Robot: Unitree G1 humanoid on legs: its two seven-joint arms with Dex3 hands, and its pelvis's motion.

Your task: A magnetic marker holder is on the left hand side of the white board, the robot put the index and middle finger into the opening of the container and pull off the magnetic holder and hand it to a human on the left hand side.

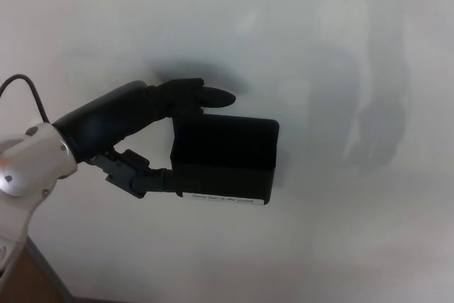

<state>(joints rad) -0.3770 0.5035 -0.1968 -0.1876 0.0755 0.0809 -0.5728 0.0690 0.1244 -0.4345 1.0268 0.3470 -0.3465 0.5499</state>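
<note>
Magnetic marker holder [224, 161], a black box with a white label strip along its lower edge, sits against the whiteboard [333, 47], with bare board on its right, above and below. From the left comes the left hand [152, 136]: its upper fingers [206, 96] lie along the box's top left corner, and the thumb [152, 181] presses the lower left side. Black on black hides whether any fingertip enters the opening, so the grip cannot be judged.

White label strip [218, 199] sitting along the lower front edge of the black marker holder [225, 157], carrying one line of small dark print, lettering showing too small and blurred to read, no other text showing
</note>
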